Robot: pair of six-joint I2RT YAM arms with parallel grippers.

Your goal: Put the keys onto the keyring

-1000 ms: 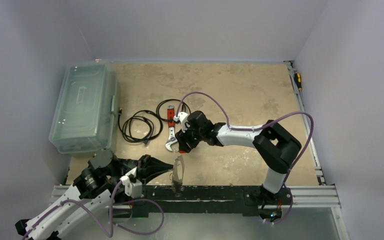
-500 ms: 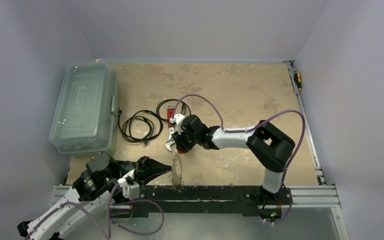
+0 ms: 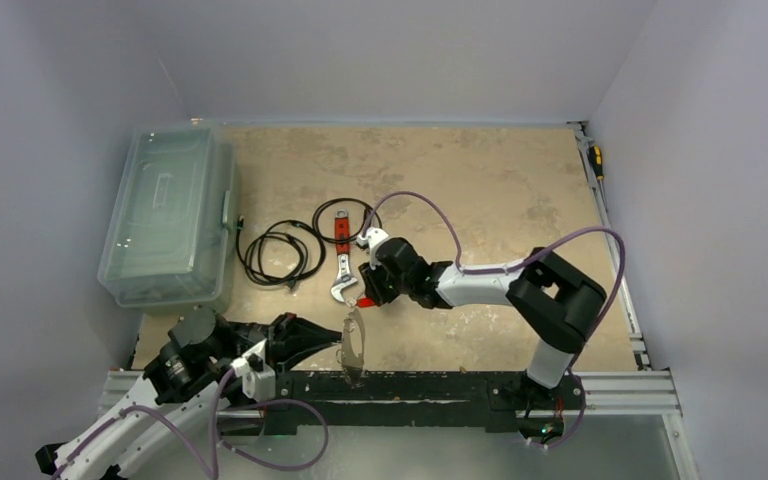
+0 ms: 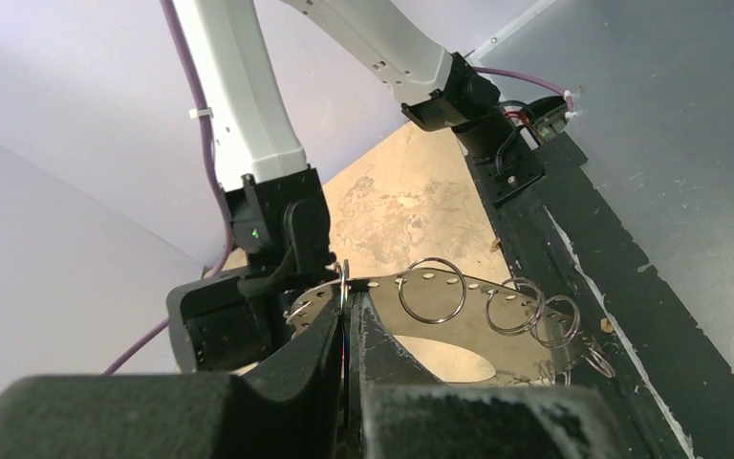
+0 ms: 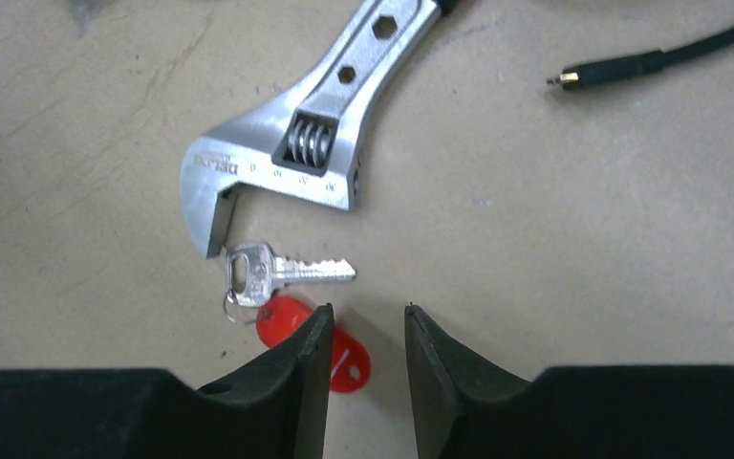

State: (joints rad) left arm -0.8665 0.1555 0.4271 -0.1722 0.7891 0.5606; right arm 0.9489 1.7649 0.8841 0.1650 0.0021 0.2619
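Silvery flat metal first: low in the top view, the keyring (image 3: 353, 345) is held up in the air over the near side of the counter (image 3: 480, 180), its lower end overlapping the black rail (image 3: 440, 385). The left hand (image 3: 332, 345) has it. On the left wrist camera the two black fingers (image 4: 311, 349) are clamped together on the thin edge of the loop, which sweeps off to the right of the frame with several small split rings (image 4: 432, 290) hanging from it.

Up a little, to centre frame: the right hand (image 3: 365, 292) is down low at the counter, fingers parted, holding nothing. Its own camera shows both fingertips (image 5: 313, 354) at the bottom of the frame with bare counter in the gap. A red tag (image 5: 285, 316) is partly hidden behind the left one. Just above the tag lies a single key (image 5: 282, 271), flat, blade pointing right, with a small ring at its head. The head sits just beside the jaw of an adjustable wrench (image 5: 306, 143), which slants toward the upper right. A black cable plug (image 5: 612, 69) lies at upper right.

Further back in the top view, coiled black cables (image 3: 280, 255) lie left of the wrench. A clear lidded plastic bin (image 3: 170, 215) sits along the left edge.
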